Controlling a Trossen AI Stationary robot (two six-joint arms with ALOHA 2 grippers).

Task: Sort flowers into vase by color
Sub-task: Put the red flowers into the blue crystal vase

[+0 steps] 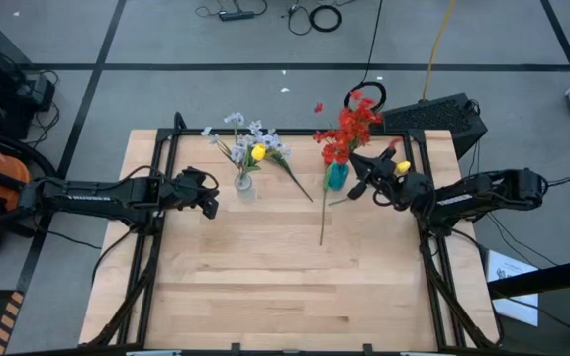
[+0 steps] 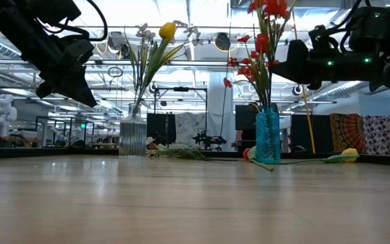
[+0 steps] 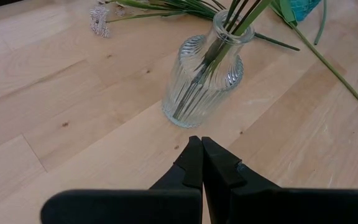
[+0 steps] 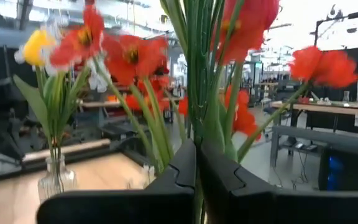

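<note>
A clear ribbed vase [image 1: 244,184] [image 3: 204,74] holds a yellow tulip [image 1: 257,153] and pale wispy sprays. A blue vase [image 1: 336,178] [image 2: 267,135] holds red flowers [image 1: 349,129]. On the table lie a yellow tulip [image 1: 402,168] [image 2: 349,155], a long green stem [image 1: 323,213] and a pale spray [image 1: 290,173]. My left gripper [image 1: 209,203] [image 3: 201,142] hangs shut, left of the clear vase. My right gripper [image 1: 357,183] [image 4: 196,146] is shut and points about level at the red flowers' stems [image 4: 197,74], just right of the blue vase. My right gripper has its shut fingertips [image 4: 185,162] right up against the green stems [image 4: 213,124] above the blue vase, coming level from the table's right. The fingers themselves cover the spot, so I cannot tell whether they touch a stem.
A black frame [image 1: 166,138] runs along the table's left, far and right edges. The wide near half of the wooden top [image 1: 285,297] is bare. A dark box [image 1: 443,119] sits off the far right corner.
</note>
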